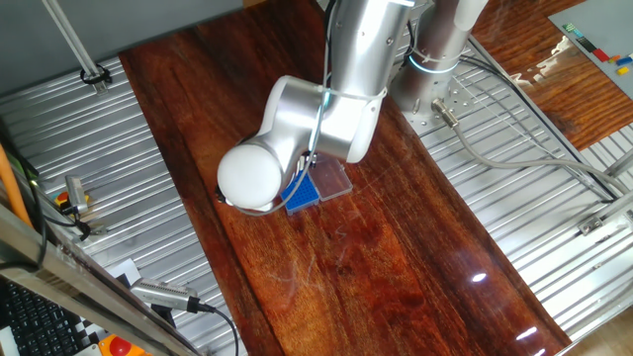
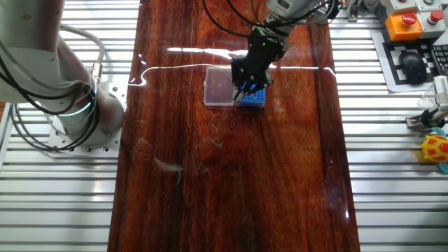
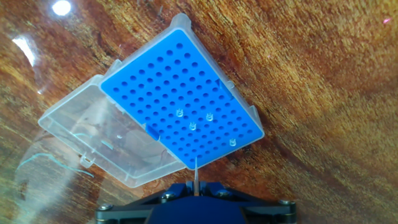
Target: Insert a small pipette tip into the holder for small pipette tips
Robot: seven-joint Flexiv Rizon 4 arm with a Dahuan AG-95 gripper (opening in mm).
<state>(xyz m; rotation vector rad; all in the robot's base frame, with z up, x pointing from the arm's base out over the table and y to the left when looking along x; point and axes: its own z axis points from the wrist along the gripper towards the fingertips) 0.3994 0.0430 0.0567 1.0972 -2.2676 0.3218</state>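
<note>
While the black two-finger gripper (image 3: 195, 194) pinches a thin clear small pipette tip (image 3: 196, 168) just above the near edge of the blue perforated rectangular holder (image 3: 180, 99) on the dark wooden table (image 3: 311, 93), keep the tip upright and centre it over an empty hole before lowering.

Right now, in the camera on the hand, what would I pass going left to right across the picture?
Clear plastic lid → blue holder for small pipette tips, with four tips already seated → bare wooden table. The pipette tip in the hand overlaps the holder's lower edge.
</note>
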